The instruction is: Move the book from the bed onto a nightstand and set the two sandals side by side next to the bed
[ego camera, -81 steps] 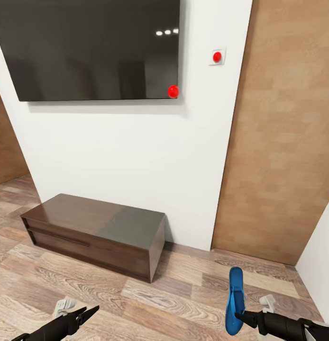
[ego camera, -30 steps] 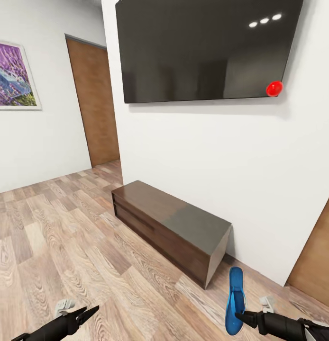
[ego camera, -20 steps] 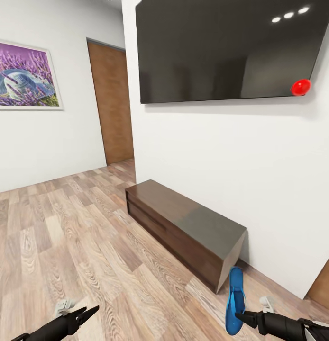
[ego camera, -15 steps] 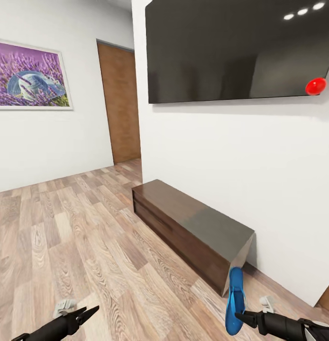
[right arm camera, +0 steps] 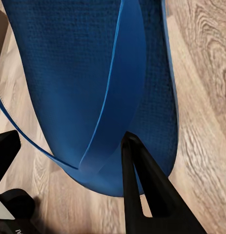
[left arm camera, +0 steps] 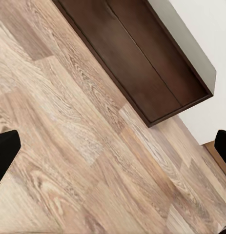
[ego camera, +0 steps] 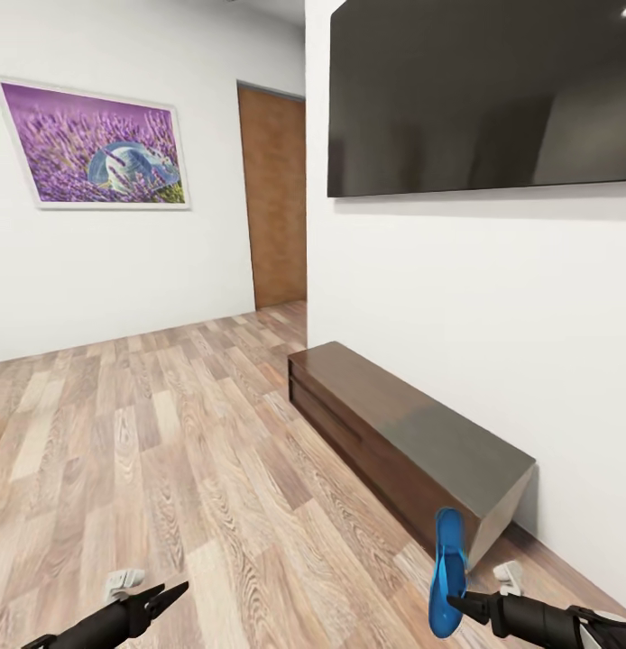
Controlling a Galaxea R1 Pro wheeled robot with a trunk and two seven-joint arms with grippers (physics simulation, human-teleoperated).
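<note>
You've got one sandal [ego camera: 449, 572] pinched in your right gripper [ego camera: 457, 602], carried above the floor beside the low cabinet [ego camera: 412, 445]. Left gripper [ego camera: 160, 598] spread wide, nothing in it. Placing both sandals and the book looks undone.

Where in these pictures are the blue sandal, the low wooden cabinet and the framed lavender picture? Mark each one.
blue sandal [ego camera: 449, 573]: head view, on its sole, above the right gripper.
low wooden cabinet [ego camera: 385, 406]: head view, on its glossy top.
framed lavender picture [ego camera: 101, 147]: head view, on the purple print.
</note>
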